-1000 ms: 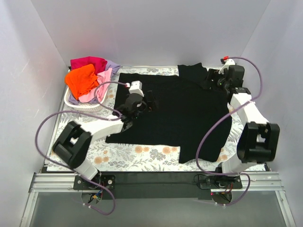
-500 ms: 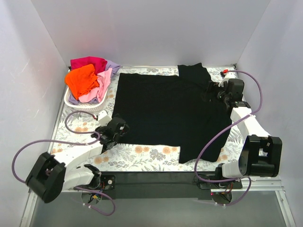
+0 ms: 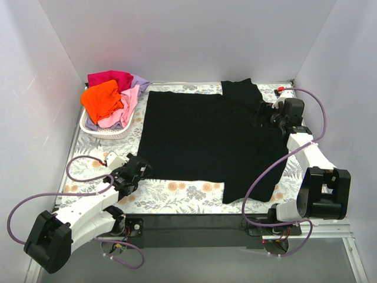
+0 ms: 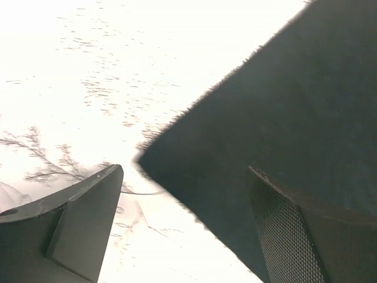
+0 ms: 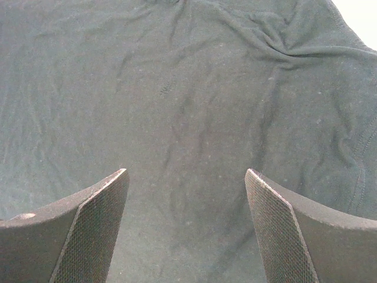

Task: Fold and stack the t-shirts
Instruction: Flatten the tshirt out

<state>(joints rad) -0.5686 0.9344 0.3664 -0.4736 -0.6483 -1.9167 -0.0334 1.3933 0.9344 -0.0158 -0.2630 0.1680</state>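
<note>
Black shirt: the large black cloth t-shirt (image 3: 206, 135) lies spread flat over the middle and right of the flower-patterned table cover (image 3: 177, 194); its hem is to the left and its sleeves are at the far right and near right.
Other shirts: the orange cloth t-shirt (image 3: 101, 99), pink cloth t-shirt (image 3: 126, 106), magenta-red cloth t-shirt (image 3: 112, 78) and lavender cloth t-shirt (image 3: 140, 82) are heaped in the white plastic lattice basket (image 3: 103, 132) at the far left, well apart from the black one.
Left jaws: my left gripper (image 4: 185, 171) is low at the near-left hem corner; its jaws are parted and gripping nothing; the pointed corner lies between them.
Right jaws: my right gripper (image 5: 185, 171) hovers over the far-right shoulder area; its jaws are spread with only creased cloth below.
Handling: I judge it light, limp and not fragile; it will sag, drag and crease rather than hold any shape; the weave should give the pads enough friction.
Where I would take hold: at corners and seamed edges, where the cloth is doubled and easy to pinch; the near-left hem corner on my left and the shoulder seam or sleeve edge on my right.
Risk: I could pinch the table cover along with the shirt at the corner; a one-sided lift could bunch the cloth.
</note>
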